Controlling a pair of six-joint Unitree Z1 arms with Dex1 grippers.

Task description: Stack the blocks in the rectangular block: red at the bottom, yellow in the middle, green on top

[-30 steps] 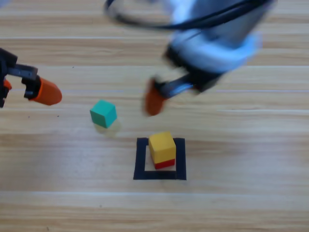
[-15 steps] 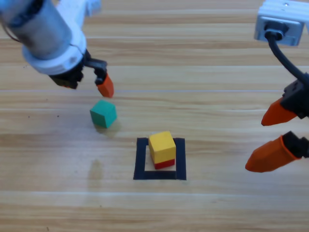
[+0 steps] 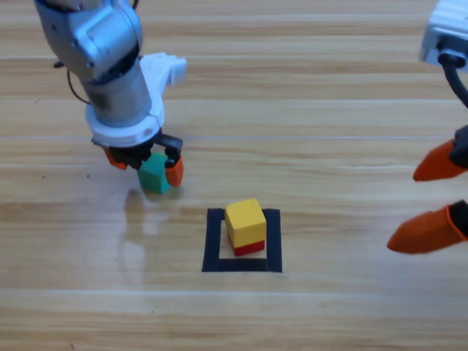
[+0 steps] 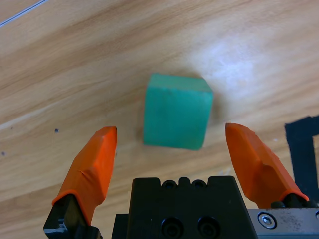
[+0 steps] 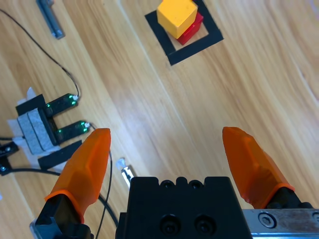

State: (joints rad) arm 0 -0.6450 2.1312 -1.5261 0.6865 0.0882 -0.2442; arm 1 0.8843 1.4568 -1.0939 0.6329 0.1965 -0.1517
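The yellow cube [image 3: 245, 220] sits on the red cube [image 3: 250, 248] inside the black tape rectangle [image 3: 212, 241]; both also show in the right wrist view, yellow cube [image 5: 176, 16] over red cube [image 5: 191, 30] in the rectangle [image 5: 194, 47]. The green cube [image 3: 153, 175] rests on the wood to the upper left of the rectangle. My left gripper [image 3: 143, 164] has come down over it, open, one jaw on each side. The left wrist view shows the green cube [image 4: 176, 111] between the spread jaws of the left gripper [image 4: 172, 142], untouched. My right gripper [image 3: 431, 201] waits open at the right edge.
In the right wrist view, cables and a small device with green lights [image 5: 65, 117] lie on the wood to the left of the rectangle, with a grey bar [image 5: 50, 17] further off. A corner of black tape [image 4: 304, 149] shows beside the left gripper's jaw.
The left arm has swung in from the left and lowered its open gripper around the green cube. The right arm has pulled away from the stack to the right edge.
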